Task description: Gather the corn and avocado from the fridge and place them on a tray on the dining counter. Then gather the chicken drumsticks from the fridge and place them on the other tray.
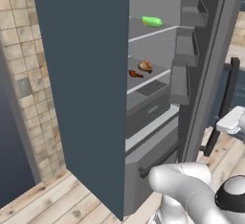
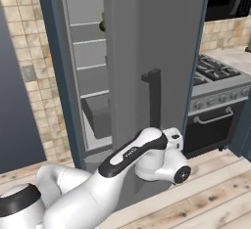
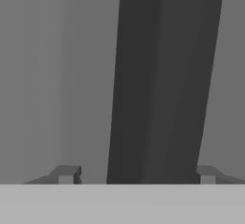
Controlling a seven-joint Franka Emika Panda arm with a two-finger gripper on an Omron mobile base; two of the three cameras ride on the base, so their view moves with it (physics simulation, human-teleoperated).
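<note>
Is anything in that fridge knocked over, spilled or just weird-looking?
Nothing looks spilled or broken. A green item lies loose on an upper shelf and two chicken drumsticks lie bare on the shelf below, with no plate or wrapping, which is a bit unusual for cooked meat.

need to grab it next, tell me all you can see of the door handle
The door handle is a dark, straight vertical bar with a short bracket at its top, standing off the grey fridge door. It looks like matte metal or plastic. In the hand view it runs up the middle as a wide dark band, slightly tilted, between the gripper fingertips. The jaws stand apart on either side of it and do not appear to clamp it. The door hangs open.
</note>
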